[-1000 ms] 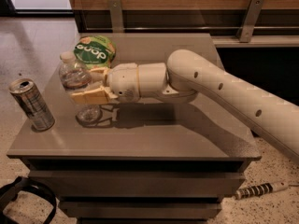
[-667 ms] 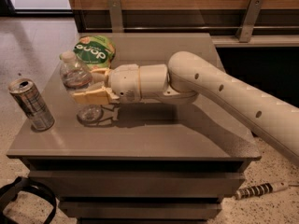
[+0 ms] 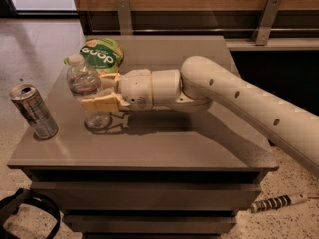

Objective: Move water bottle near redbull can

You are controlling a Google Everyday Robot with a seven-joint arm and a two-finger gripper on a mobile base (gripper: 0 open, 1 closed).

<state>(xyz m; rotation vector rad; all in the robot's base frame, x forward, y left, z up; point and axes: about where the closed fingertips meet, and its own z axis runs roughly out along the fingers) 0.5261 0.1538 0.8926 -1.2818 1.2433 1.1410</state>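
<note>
Water bottle (image 3: 82, 81) sits in the left-center of the frame, on the left part of the grey table (image 3: 174, 148). It is tilted, with the white cap leaning toward upper left and the base lower and to the right. Can't tell whether the base touches the tabletop or hangs just above it.

Gripper (image 3: 92, 90) comes in from the right and is clamped on the bottle's mid-body. One tan finger (image 3: 99, 102) lies along the near side and the other is on the far side, so the bottle is between them w/ cap and base sticking out above and below.

Redbull can (image 3: 34, 111) stands upright near the table's left edge, to the lower left of the bottle, apart from it and w/ bare tabletop between.

Green snack bag (image 3: 102, 55) lies just behind the bottle, toward the top of the frame.

Cream arm (image 3: 239, 93) stretches from the gripper across the table to the right edge of the frame.

A black strap (image 3: 25, 213) lies on the floor at bottom left.
</note>
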